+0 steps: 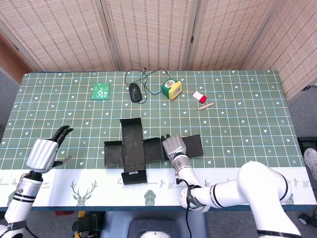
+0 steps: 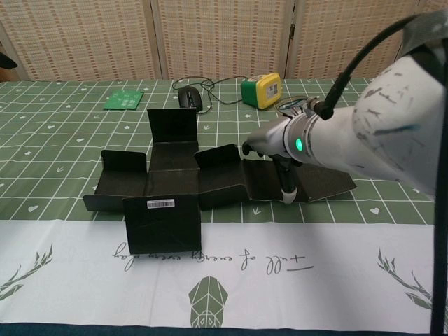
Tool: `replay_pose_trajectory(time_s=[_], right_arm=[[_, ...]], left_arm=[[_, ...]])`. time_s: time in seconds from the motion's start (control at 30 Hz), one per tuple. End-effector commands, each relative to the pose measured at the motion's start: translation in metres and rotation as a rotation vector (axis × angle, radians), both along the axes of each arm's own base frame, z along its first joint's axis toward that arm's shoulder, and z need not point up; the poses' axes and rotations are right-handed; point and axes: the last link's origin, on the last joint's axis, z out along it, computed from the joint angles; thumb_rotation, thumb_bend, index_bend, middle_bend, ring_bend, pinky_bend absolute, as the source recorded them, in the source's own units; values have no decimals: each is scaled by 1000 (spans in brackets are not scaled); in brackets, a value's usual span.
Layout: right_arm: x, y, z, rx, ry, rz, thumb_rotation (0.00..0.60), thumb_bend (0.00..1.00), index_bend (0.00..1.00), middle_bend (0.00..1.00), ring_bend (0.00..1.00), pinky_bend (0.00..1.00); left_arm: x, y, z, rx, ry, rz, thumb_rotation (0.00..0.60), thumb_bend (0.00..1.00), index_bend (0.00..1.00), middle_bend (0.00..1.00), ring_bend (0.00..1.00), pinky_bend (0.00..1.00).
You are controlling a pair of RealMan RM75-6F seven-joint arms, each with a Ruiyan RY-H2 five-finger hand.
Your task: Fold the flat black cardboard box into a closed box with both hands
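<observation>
Pressing down on the flat black cardboard box (image 1: 143, 148) with my right robot hand (image 1: 173, 146): in the chest view one fingertip (image 2: 288, 197) appears to touch the long right-hand panel near its front edge, other fingers curled above. Nothing is gripped; I read this as a hold-down contact, not a grasp.

The box lies unfolded as a cross on the green-checked worktop (image 1: 237, 124). Its long axis runs left to right, across my front. The centre panel and the raised flaps all lie to the left of my right robot hand; only the end of the right panel extends to its right. The labelled front flap (image 2: 162, 222) stands tilted toward me, left of that hand.

My left robot hand (image 1: 43, 152) hovers well apart from the box, out to the left of its left flap (image 1: 113, 153), fingers spread, holding nothing. Only a dark fingertip seen in the chest view.

Judgement: right robot hand is the nearer one, already on the cardboard. The coming fold turns on the crease just left of it; the panel would need to hinge up along that line, toward the centre. Left robot hand has to close the gap before it can steady the far side.

Risk: the sheet may slide rather than fold.
</observation>
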Motion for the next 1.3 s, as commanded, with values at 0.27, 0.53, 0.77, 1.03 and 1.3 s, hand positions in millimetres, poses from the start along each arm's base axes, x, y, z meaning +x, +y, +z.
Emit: replay_pose_trajectory(time_s=[0.27,0.53,0.77,1.03,1.3], right_arm=[[-1,0,-7,-26,-24,-44,600,47,0,98,736,937],[-1,-1,-13,-31,-3,-53,600,46,0,98,736,937],[-1,0,-17,-33,17,-56,600,47,0,98,736,937],[-1,0,-21,-40,22,-58,600,102,0,134,738,937],[1,-2,-12,-62,-40,-27,600,224,121,248,786,944]], left_arm=[[0,0,-2,-10,-4,-5,600,107,165,174,691,985],[-1,0,-2,-14,-8,-6,600,106,165,174,690,985],[-2,-1,-3,-18,-15,-3,600,106,164,174,690,984],[-4,0,-3,-16,-17,-7,600,107,165,174,690,985],[-11,10,-6,-15,-18,-20,600,107,215,174,703,985]])
